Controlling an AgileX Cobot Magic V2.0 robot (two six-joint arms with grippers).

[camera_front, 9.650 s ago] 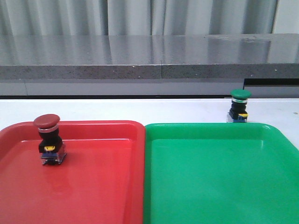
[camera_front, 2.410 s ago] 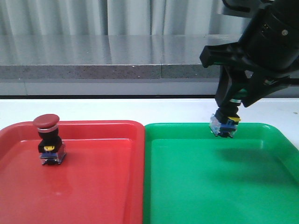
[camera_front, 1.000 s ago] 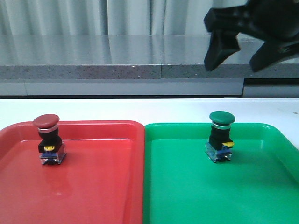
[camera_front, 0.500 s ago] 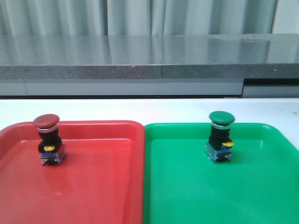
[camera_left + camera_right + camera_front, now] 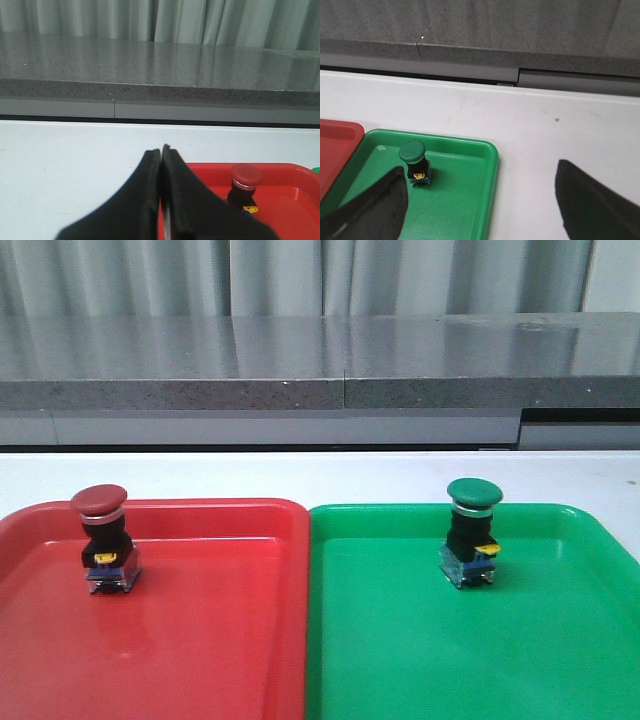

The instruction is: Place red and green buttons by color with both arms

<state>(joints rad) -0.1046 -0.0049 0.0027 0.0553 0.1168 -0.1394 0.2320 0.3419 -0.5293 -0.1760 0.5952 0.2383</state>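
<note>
The red button [image 5: 104, 540] stands upright in the red tray [image 5: 220, 640], near its far left corner. In the green tray [image 5: 540, 650] the green button [image 5: 472, 532] stands upright toward the far side. Neither arm shows in the front view. My left gripper [image 5: 161, 151] is shut with nothing between its fingers, held back from the red button [image 5: 245, 184], which shows beside it. My right gripper [image 5: 480, 172] is wide open and high above the table, with the green button [image 5: 415, 162] below near one finger [image 5: 375, 207].
The two trays lie side by side on a white table [image 5: 320, 475]. A grey stone ledge [image 5: 320, 390] runs along the far edge, with curtains behind. Bare table [image 5: 570, 130] lies right of the green tray [image 5: 465, 200].
The right gripper carried the green button from the table into the green tray, let go, rose and left the front view. The red button has not moved.
</note>
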